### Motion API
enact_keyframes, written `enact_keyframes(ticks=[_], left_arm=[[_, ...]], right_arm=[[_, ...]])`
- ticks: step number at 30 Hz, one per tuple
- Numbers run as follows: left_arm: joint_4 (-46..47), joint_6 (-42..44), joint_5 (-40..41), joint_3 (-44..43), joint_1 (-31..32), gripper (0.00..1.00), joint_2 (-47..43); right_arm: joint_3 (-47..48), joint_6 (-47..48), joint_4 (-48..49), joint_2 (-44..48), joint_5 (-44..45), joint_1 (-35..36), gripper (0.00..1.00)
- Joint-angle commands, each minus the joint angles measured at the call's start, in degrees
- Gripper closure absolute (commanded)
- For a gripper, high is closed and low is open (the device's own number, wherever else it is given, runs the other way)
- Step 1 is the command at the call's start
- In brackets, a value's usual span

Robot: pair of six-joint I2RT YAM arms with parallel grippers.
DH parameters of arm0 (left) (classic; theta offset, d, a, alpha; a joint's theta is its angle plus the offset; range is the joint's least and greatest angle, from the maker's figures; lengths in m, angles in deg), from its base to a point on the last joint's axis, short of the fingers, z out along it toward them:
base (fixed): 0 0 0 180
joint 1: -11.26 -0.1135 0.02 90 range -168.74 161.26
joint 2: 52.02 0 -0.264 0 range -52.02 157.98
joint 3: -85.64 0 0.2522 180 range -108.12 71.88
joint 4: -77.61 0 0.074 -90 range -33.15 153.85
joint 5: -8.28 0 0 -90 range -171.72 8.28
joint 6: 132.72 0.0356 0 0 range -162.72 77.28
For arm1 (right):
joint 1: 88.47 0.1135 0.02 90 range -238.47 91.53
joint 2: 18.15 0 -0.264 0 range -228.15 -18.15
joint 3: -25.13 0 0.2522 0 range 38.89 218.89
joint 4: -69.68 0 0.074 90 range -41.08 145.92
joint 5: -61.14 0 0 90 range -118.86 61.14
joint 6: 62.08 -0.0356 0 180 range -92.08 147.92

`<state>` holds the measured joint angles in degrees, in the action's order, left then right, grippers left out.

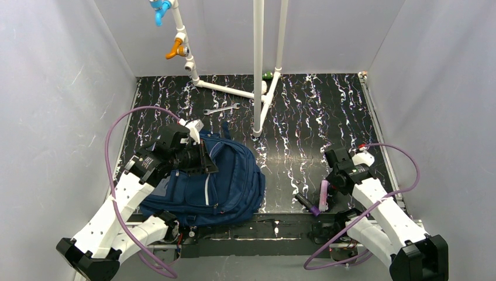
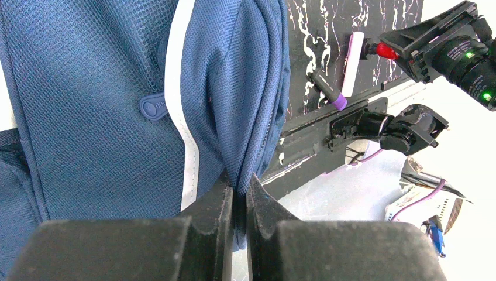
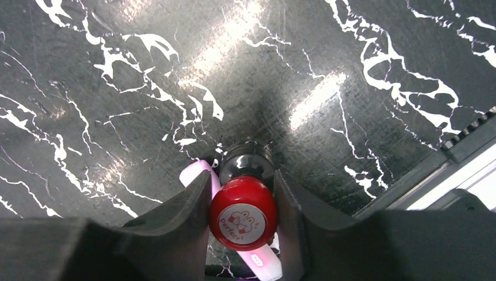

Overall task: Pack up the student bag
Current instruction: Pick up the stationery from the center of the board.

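at table (image 1: 327, 117) left, left gripper (image 2: 238, 181) clamps shut on a student bag (image 2: 88, 88) fold, right gripper (image 3: 241, 175) sits half-closed around a red-capped tube (image 3: 243, 219) — hold unconfirmed — packing looks barely begun.

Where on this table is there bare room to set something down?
Widest bare patch: mid table, between the student bag and the right gripper, nearer than the pipe frame. Also the far right corner. Crowded: near right, around the pink tube and purple-capped marker; the left, under the bag; by the wrench.
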<state>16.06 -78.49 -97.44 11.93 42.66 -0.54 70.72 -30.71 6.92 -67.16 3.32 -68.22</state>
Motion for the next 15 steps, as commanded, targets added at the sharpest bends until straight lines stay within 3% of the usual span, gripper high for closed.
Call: enact_keyframes(ticks=[1,7,9,12,15], left_arm=[[4.55,-1.54,-6.96,-0.53,0.57,1.0,-2.69],[4.55,-1.47,-7.12,-0.62,0.56,1.0,-2.58],[4.55,-1.41,-7.03,-0.65,0.57,1.0,-2.54],[4.55,-1.5,-6.8,-0.76,0.54,1.0,-2.42],[4.55,-1.5,-6.08,-0.36,0.58,1.0,-2.52]], right_arm=[[-1.04,-2.92,0.12,2.26,2.54,-0.22,0.61],[4.55,3.37,3.44,2.51,6.9,-0.21,0.95],[6.87,11.91,9.37,0.83,5.72,-0.21,0.99],[13.36,27.38,16.86,-4.14,-5.86,-0.21,0.99],[17.13,38.82,22.96,-6.45,-29.26,-0.21,0.99]])
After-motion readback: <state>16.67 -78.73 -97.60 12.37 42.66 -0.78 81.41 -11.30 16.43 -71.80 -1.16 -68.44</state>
